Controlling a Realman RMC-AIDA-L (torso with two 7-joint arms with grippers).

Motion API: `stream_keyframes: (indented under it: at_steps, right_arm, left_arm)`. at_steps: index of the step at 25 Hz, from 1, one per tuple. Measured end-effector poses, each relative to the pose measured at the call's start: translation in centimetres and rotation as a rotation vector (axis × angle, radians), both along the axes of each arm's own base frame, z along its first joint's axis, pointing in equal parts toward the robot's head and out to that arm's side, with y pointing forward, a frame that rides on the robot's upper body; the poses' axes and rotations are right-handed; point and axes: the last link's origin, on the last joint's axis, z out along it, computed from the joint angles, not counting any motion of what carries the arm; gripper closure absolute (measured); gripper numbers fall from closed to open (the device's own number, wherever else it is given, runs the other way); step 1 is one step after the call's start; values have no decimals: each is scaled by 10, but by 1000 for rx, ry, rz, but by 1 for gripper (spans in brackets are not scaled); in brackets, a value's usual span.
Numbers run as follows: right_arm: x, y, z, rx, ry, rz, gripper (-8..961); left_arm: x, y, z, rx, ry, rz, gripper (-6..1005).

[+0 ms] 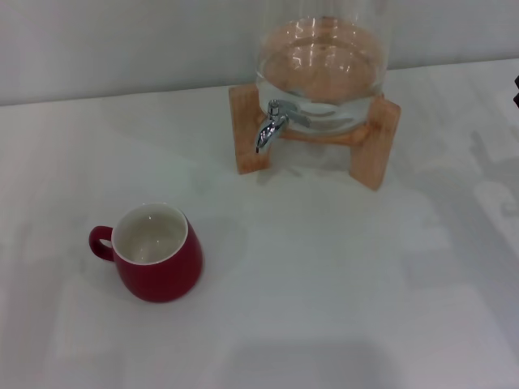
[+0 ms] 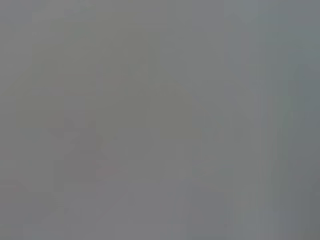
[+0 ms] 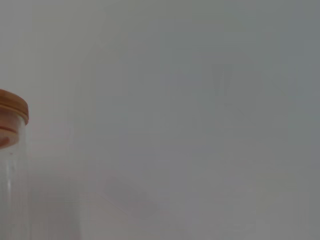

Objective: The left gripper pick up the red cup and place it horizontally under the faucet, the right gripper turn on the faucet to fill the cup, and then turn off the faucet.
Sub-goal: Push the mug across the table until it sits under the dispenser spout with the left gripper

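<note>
Nearest, on the white bench (image 1: 324,308), the red cup (image 1: 156,253) is seen standing upright, on the robot's left side, with its white inside facing up and its loop handle turned toward the left edge of the head view. Nothing is seen inside the cup, and nothing touches it. Farther back and toward the right, well apart from the cup, a wooden stand (image 1: 253,134) is set on the bench, and a clear glass jar (image 1: 324,61) is carried on it, with water showing in its lower part. The faucet (image 1: 271,126) is fixed to the front of the jar near its base; its curved chrome spout is pointed down and toward the near left, over bare bench beside the stand's front left leg. Behind the stand a pale wall is seen. Neither the left claw nor the right claw is shown in the head view, so whether either is released or clenched cannot be told. Only a plain grey field is given by the left wrist view. In the right wrist view, a wooden lid (image 3: 12,106) sitting on the top of the glass jar is caught at one edge against the same pale wall, and none of that arm's own fingers are shown.
</note>
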Motion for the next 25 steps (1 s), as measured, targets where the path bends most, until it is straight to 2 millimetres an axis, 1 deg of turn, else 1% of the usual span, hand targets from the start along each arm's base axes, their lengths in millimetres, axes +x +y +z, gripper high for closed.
stream_keyframes:
  at_steps: [2, 10, 19, 25]
  right_arm:
    - [0, 1, 0, -2, 7, 0, 230]
    - [-1, 5, 2, -4, 16, 5, 230]
    - [-4, 9, 2, -7, 31, 18, 229]
    - [-5, 9, 1, -12, 37, 21, 229]
  left_arm:
    - [1, -1, -3, -21, 11, -9, 112]
    - [7, -9, -25, -170, 77, -74, 111]
    - [7, -21, -44, -302, 130, -108, 111]
    - [4, -25, -52, -367, 150, -106, 111]
